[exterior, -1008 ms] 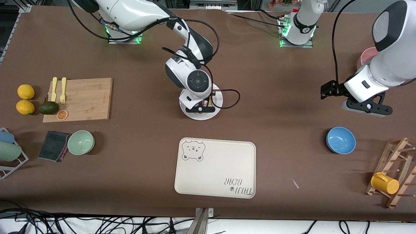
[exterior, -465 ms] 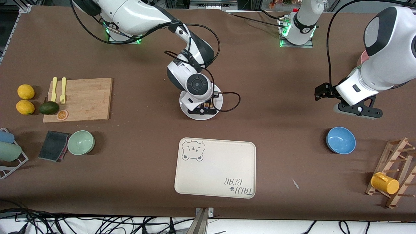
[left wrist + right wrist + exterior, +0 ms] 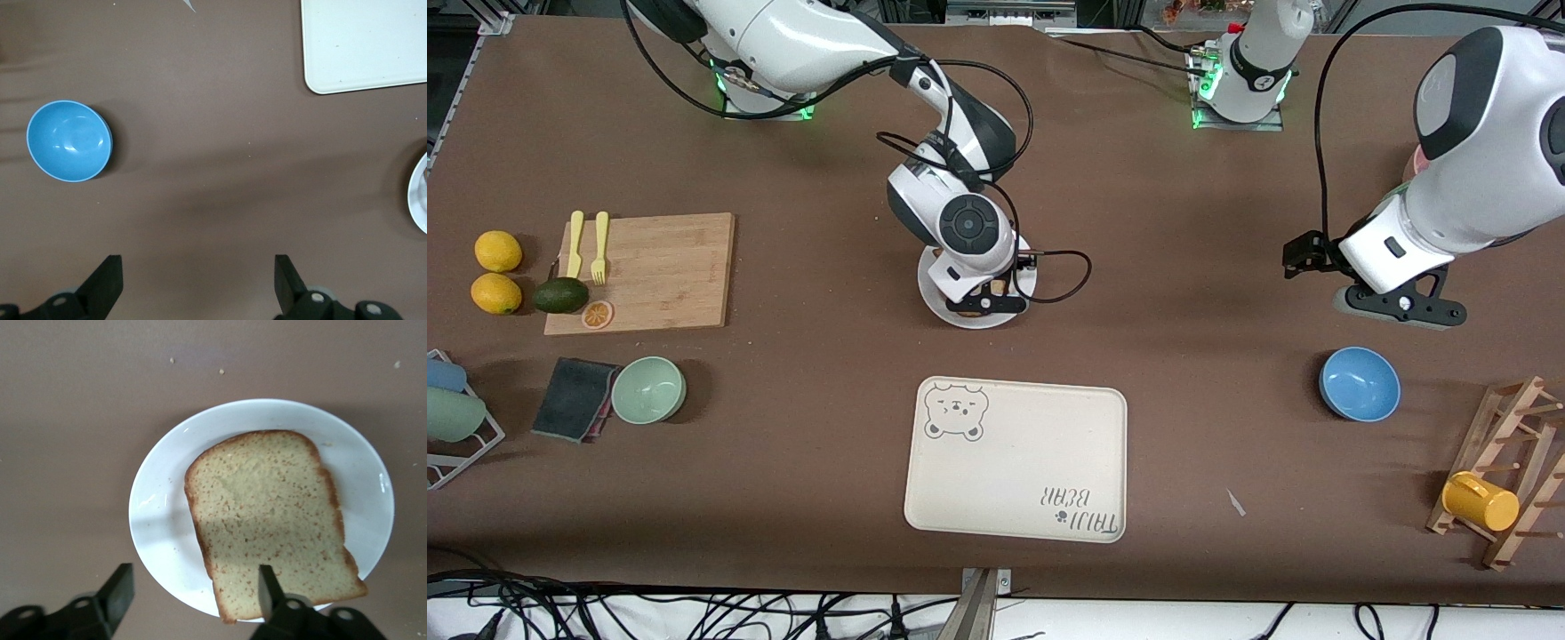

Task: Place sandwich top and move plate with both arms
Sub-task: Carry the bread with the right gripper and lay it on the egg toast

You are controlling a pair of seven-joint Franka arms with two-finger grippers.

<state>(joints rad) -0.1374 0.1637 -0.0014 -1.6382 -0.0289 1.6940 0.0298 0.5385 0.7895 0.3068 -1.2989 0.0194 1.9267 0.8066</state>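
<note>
1. A brown table surface fills nearly the whole front view, matte and lightly creased.
2. Soft, blurred shadows fall across the surface, under even overhead light.
3. Along the table's edge nearest the front camera, a tangle of black cables lies on a pale floor.
4. A metal bracket is fixed at the middle of that edge.
5. At the edge farthest from the front camera, dark metal framing and equipment are only partly seen.
6. Green indicator lights glow at that end of the table.
7. A few pale crumbs dot the brown surface in the right wrist view.
</note>
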